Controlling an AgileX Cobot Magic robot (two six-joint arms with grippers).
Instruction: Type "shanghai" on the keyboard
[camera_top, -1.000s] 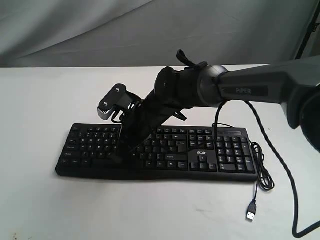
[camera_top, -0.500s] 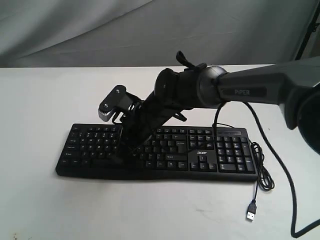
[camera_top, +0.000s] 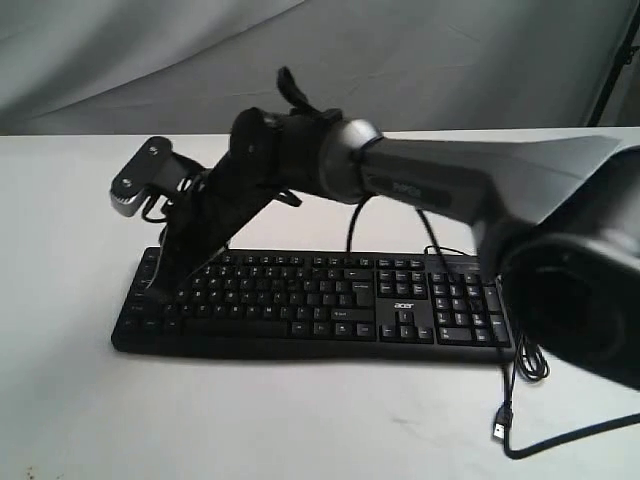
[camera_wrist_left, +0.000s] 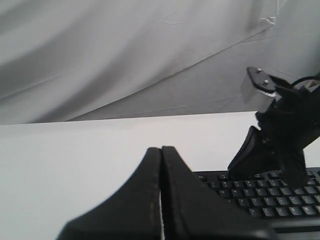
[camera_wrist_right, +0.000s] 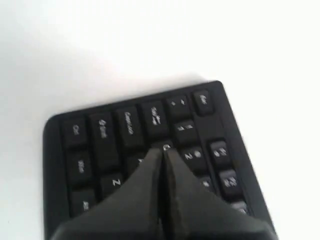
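Note:
The black keyboard (camera_top: 330, 300) lies across the white table, its acer logo to the right of the letter keys. My right arm reaches across it from the right. The right gripper (camera_top: 162, 288) is shut, and its tip is at the keyboard's left end. In the right wrist view the shut right gripper (camera_wrist_right: 163, 150) points at the keyboard (camera_wrist_right: 100, 130) among the Q, A and Z keys; I cannot tell whether it touches a key. The left gripper (camera_wrist_left: 161, 149) is shut on nothing, beside the keyboard's (camera_wrist_left: 260, 192) left end, and does not show in the exterior view.
The keyboard's black USB cable (camera_top: 522, 360) coils off its right end, and the plug (camera_top: 500, 428) lies on the white table (camera_top: 80, 400). A grey cloth backdrop (camera_top: 150, 60) hangs behind. The right arm's thick link (camera_top: 450, 185) spans above the keyboard's right half.
The right arm has swung left along the keyboard, carrying its shut gripper from the middle letter keys to the left end.

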